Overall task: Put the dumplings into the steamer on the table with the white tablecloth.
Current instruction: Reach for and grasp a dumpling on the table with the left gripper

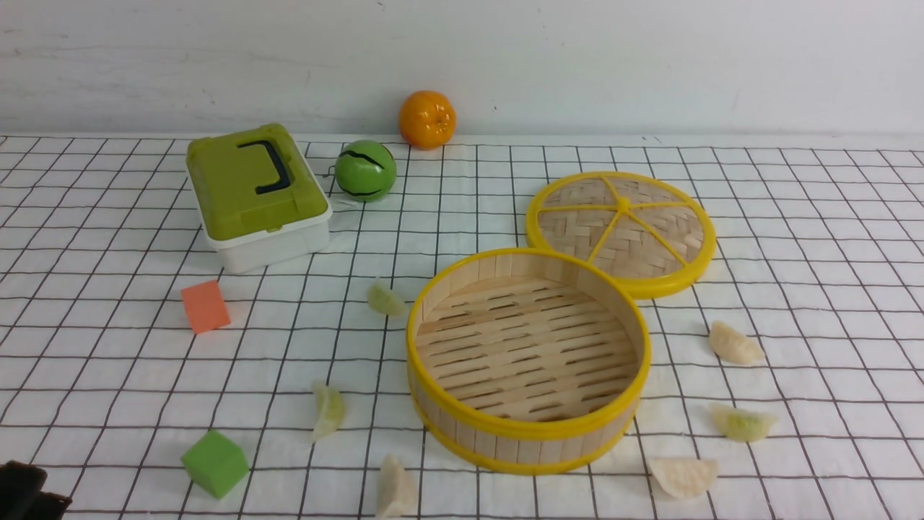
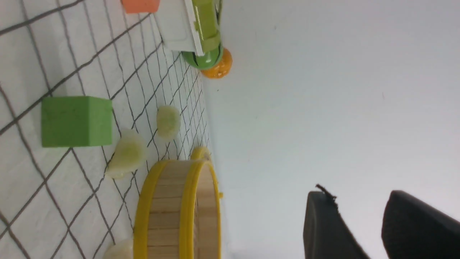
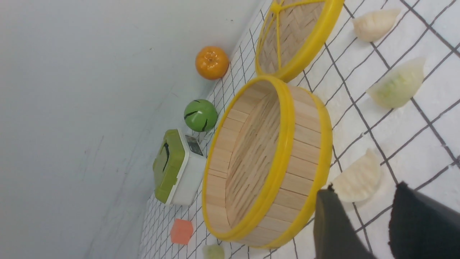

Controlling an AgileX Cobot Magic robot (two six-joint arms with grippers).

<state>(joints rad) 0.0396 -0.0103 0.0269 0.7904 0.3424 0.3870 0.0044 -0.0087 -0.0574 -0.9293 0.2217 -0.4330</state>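
Bamboo steamer (image 1: 527,451) sits empty on the bench (image 1: 108,361), six dumplings (image 1: 735,344) loose around it. Left end effector (image 2: 359,194) and right end effector (image 3: 364,194) both gape empty; I'd pinch the nearest dumpling (image 3: 359,178) across its belly.

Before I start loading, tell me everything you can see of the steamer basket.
The steamer is a round, open-topped basket with an upright wall of pale wooden slats, yellow rims top and bottom, and a slatted floor with gaps. It stands upright and empty on the white tablecloth, slightly right of centre in the front view. Its lid lies flat just behind it; whether they touch is unclear. The dumplings lie around it on the cloth, none inside.
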